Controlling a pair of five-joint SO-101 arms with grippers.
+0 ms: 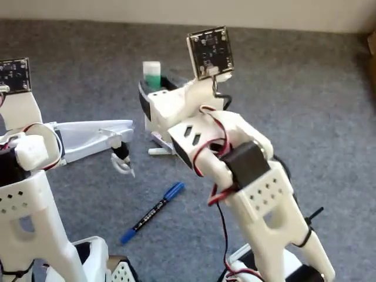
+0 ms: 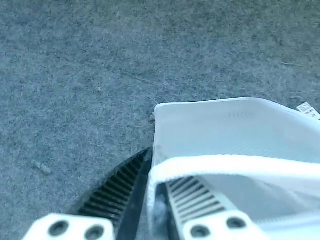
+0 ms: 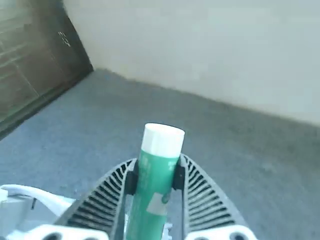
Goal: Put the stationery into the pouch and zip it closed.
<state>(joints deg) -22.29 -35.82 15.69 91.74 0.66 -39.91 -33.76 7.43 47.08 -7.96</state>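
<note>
High view and both wrist views: pouch, stationery and arms at one moment. The white mesh pouch (image 1: 88,138) is held at one edge by the left hand (image 2: 150,167), whose ribbed fingers are clamped on the pouch's white rim band. From there the pouch (image 2: 235,130) extends outward over the grey carpet (image 1: 305,100). Whether its zip is open cannot be told.

A green glue stick (image 3: 157,170) with a white cap is gripped between the fingers of the right hand (image 3: 155,164). It is raised above the carpet, cap outermost. In the high view the glue stick (image 1: 152,75) is near the pouch's far end but apart from it.

A blue pen (image 1: 153,212) lies flat on the carpet between the two arms, untouched by either hand.
</note>
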